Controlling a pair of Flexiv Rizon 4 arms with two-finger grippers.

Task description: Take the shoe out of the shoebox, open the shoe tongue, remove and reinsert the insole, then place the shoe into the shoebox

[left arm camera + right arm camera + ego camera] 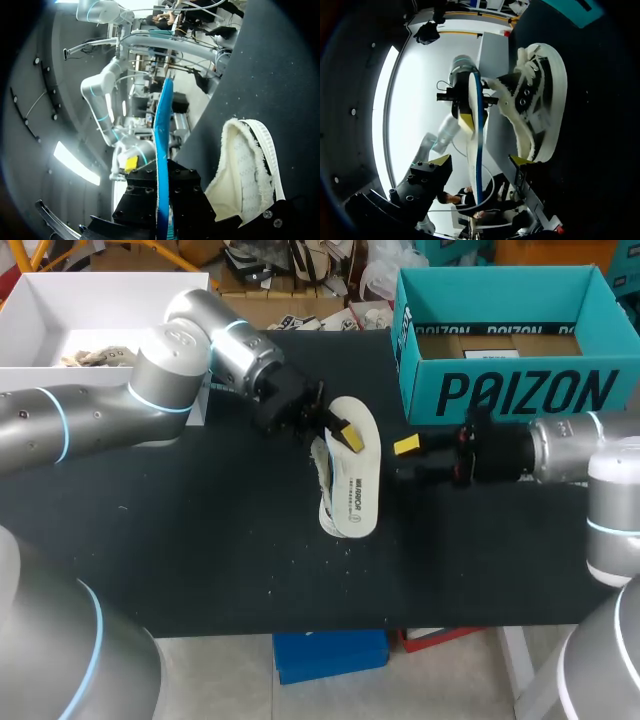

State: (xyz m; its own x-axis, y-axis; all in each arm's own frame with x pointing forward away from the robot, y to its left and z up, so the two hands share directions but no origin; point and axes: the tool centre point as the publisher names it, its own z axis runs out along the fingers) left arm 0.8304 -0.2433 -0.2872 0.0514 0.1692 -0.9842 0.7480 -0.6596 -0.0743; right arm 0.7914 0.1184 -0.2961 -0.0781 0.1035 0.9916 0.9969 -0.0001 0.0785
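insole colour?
The insole is off-white on its printed face and bright blue on its back. The blue shows best in the left wrist view.

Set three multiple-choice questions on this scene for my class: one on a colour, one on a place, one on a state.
1. What colour is the cardboard shoebox? A teal B red C white
2. Where does the black-and-white canvas shoe lie? A in the shoebox B on the black table C on the floor
3. The left end effector is: A open B out of view C shut on the white, blue-edged foam insole

Answers: 1 A, its walls are teal; 2 B, it rests on the tabletop, outside the box; 3 C, both fingers press the insole from two sides.
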